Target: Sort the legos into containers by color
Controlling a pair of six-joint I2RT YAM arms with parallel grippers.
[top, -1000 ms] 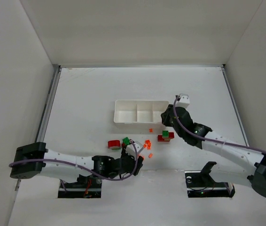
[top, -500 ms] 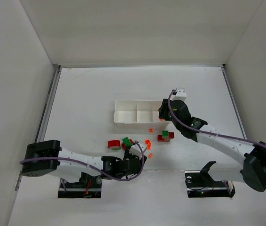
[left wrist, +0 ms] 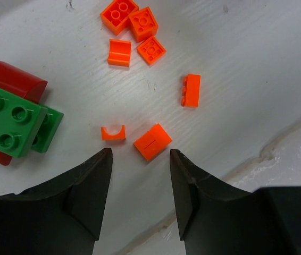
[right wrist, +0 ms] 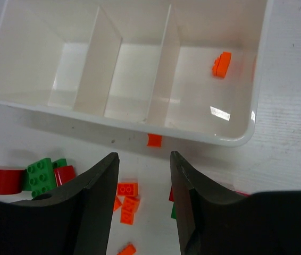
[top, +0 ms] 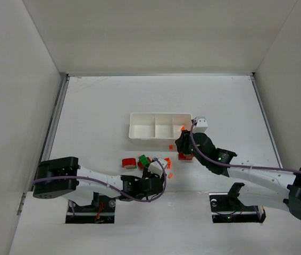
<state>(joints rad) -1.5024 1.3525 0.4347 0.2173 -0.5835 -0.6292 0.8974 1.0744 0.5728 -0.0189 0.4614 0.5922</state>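
Note:
The white tray (top: 150, 136) has three compartments. One orange piece (top: 182, 128) lies in its right compartment, also clear in the right wrist view (right wrist: 222, 64); the other two look empty. My right gripper (top: 184, 144) is open and empty just in front of the tray (right wrist: 193, 132), above loose orange pieces (right wrist: 127, 189). My left gripper (top: 158, 166) is open and empty, low over the table, with an orange piece (left wrist: 152, 141) just beyond its fingertips. Green brick (left wrist: 9, 125) and red brick (left wrist: 12, 79) lie left of it.
One orange piece (right wrist: 154, 140) lies against the tray's front wall. A red and green stack (top: 185, 156) sits partly under my right gripper. A red brick (top: 128, 162) and green brick (top: 142, 159) lie near the left gripper. A seam runs along the near table edge (left wrist: 278, 143).
My right gripper has pulled back from over the tray's right compartment toward me, and an orange piece now lies in that compartment. My left arm has dipped lower toward the orange pieces.

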